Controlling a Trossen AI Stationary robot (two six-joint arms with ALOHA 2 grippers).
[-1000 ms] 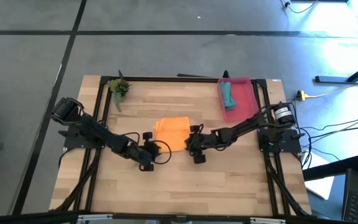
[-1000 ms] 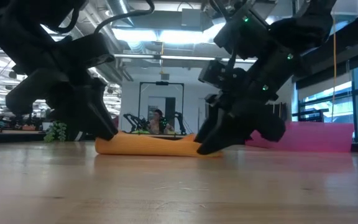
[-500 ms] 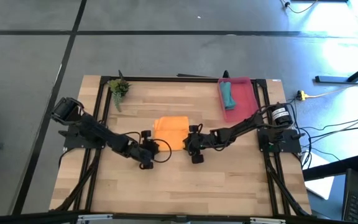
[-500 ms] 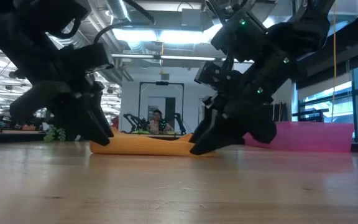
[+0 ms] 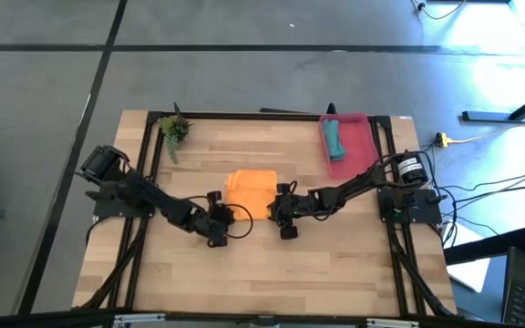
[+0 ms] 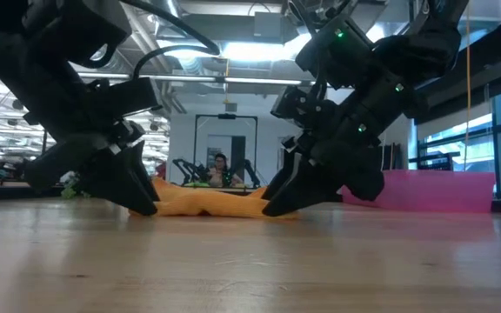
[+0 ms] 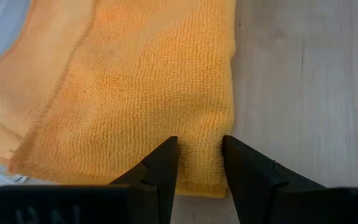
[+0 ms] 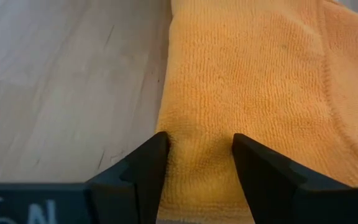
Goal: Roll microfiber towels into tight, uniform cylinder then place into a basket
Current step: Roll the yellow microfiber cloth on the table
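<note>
Wooden tabletop point(image 5: 335, 264) under me, with the job seemingly half done: the teal towel point(image 5: 334, 138) already lies rolled in the red-pink basket point(image 5: 355, 155) at the far right corner. What's left is the orange towel point(image 5: 251, 193), folded flat mid-table and not yet a cylinder. My left gripper point(image 7: 199, 163) pinches its near edge at one corner, fingers clenched on a ridge of cloth; my right gripper point(image 8: 199, 160) grasps the same edge at the other corner. I judge the rolling is only starting, with the basket placement to follow.
</note>
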